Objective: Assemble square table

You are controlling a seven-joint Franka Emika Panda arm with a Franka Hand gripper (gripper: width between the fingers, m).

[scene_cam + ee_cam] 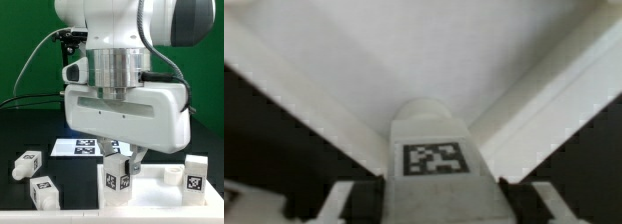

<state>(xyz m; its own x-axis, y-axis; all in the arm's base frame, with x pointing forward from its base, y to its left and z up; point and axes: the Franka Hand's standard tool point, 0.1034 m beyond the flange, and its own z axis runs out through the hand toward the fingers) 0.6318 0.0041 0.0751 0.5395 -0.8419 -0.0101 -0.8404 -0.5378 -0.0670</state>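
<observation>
Closest to the lens, 1 small white tagged plastic loose leg lies well off to the exterior view's left of my claw. That claw pinches the held leg, a matching tagged white block, upright on the white ribbed plastic square tabletop directly beneath. If I turn it off-axis, I judge it jams or slips free.

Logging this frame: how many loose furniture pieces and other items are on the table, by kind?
Legs: 4
Tabletop: 1
Marker board: 1
Total: 6
</observation>
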